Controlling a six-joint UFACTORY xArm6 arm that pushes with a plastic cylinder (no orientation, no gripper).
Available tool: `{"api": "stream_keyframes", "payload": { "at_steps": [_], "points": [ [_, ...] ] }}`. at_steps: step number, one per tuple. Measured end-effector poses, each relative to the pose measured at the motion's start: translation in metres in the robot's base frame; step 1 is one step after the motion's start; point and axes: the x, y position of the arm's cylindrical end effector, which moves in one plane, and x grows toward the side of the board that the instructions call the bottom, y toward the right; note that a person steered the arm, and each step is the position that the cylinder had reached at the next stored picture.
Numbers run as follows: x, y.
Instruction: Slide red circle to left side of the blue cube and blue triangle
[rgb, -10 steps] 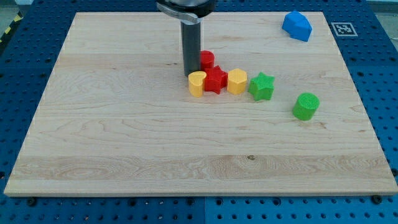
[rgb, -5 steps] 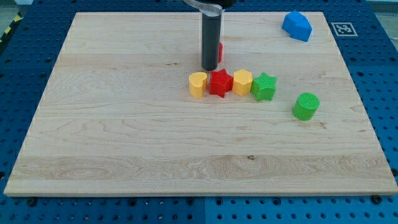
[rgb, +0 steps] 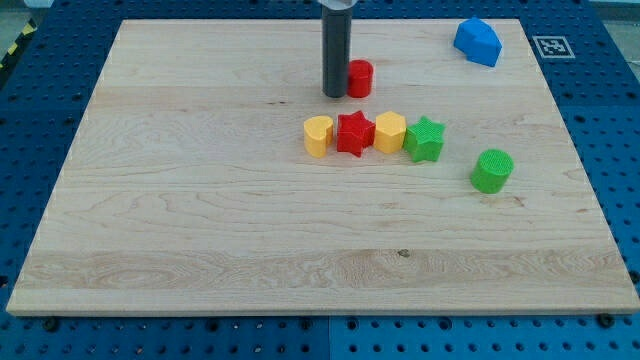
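Pale wooden board (rgb: 200, 230) on a blue perforated table (rgb: 30, 120).
The rod has no pincer; my tip (rgb: 334, 95) touches the red circle (rgb: 360, 77) on its left, the blue block (rgb: 478, 41) far right.

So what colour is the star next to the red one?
The star is green, clearest in the camera view.

straight dark grey rod, my tip (rgb: 334, 95), perhaps matte
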Motion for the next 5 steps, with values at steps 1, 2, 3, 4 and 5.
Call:
{"api": "stream_keyframes", "payload": {
  "at_steps": [1,2,3,4,5],
  "points": [
    [-0.006,0.025],
    [-0.021,0.036],
    [-0.035,0.049],
    [-0.036,0.069],
    [-0.040,0.092]
  ]
}}
